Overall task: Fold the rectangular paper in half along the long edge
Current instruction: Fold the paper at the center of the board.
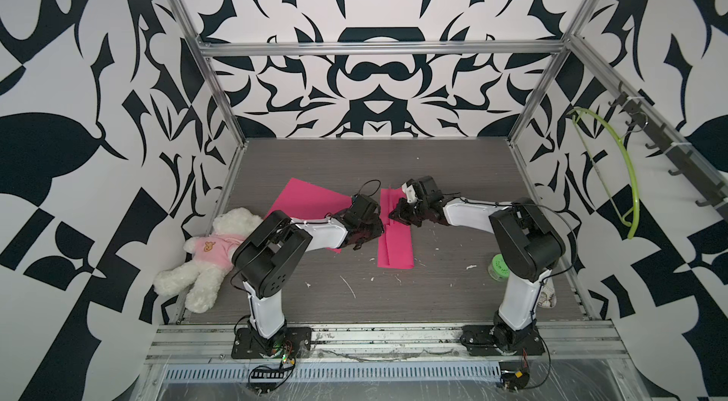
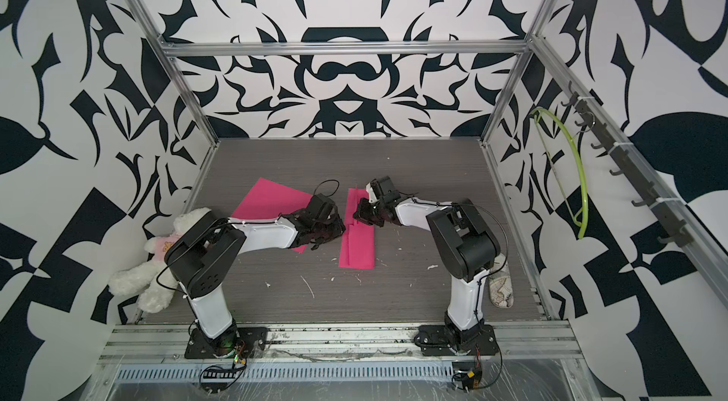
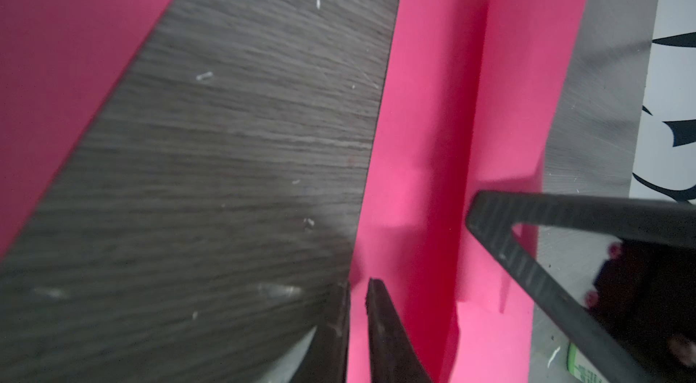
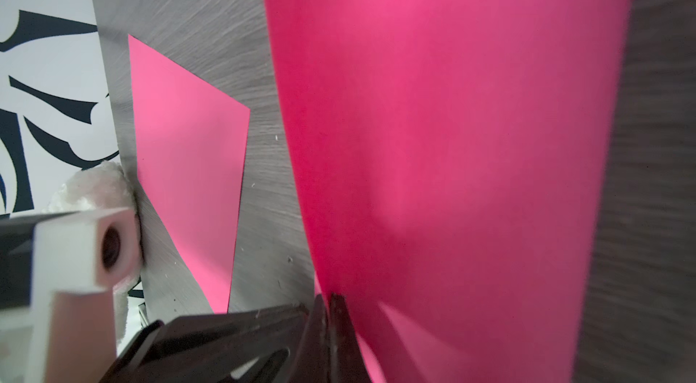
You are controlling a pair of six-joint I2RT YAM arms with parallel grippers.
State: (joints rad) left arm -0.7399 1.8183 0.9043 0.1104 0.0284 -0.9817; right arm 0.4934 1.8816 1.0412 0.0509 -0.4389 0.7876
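Pink folded paper (image 1: 396,249) lies on the counter (image 1: 433,166) between the grippers. Right gripper (image 4: 328,300) has jaws pressed together, pinching the sheet; left gripper (image 3: 357,285) jaws, nearly closed, straddle its left edge, grip unclear.

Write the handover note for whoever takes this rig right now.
Left gripper: jaws almost together at the long edge of the folded paper; whether they pinch it is unclear.
Right gripper: shut, tip on the same paper.
Things: folded paper lies as a narrow strip mid-way across the table; a second pink sheet lies flat, partly under the left arm.
Done: paper doubled over lengthwise.
Left: upper layer looks slightly raised; probably press the crease flat, then back off.
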